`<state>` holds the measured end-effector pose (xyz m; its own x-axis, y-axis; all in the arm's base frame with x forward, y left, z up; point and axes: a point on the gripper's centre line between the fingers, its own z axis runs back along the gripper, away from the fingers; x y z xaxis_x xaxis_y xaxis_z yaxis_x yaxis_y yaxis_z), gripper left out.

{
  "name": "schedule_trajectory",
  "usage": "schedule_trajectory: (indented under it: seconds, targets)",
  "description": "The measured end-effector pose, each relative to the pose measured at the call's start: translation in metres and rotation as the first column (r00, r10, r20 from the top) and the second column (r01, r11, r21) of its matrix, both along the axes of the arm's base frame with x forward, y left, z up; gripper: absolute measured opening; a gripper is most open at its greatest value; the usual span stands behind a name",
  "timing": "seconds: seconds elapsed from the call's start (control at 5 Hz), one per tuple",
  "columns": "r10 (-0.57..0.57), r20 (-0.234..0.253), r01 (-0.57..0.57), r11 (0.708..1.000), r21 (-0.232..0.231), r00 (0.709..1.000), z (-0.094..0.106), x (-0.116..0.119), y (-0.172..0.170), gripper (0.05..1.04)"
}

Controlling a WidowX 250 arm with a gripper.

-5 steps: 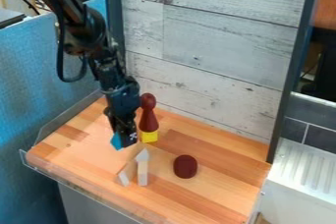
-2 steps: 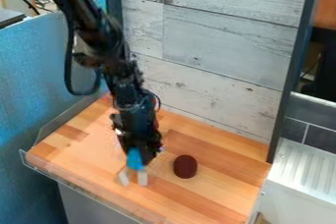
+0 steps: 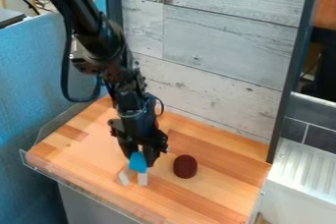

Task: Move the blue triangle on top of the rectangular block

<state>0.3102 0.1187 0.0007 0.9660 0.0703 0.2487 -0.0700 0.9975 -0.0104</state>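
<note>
Your gripper (image 3: 140, 155) has the blue triangle (image 3: 138, 163) pinched; off-centre release could tip it off the rectangular block (image 3: 142, 179) below.

The black arm (image 3: 101, 43) enters from the upper left and slants down toward the right, its wrist (image 3: 133, 115) angled above the surface (image 3: 207, 196). The pincer (image 3: 141, 162) hangs tips downward between the surface's front and back edges, nearer the left edge than the right.
</note>
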Motion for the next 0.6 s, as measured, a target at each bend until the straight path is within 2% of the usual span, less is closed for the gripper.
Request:
schedule_trajectory:
  seconds: [0.4,0.6]
  targets:
    - [0.062,0.010,-0.062,0.998,-0.027,0.998,0.009,0.006,0.000,0.562]
    - [0.075,0.008,-0.075,0.997,-0.017,0.997,0.009,0.012,0.005,0.562]
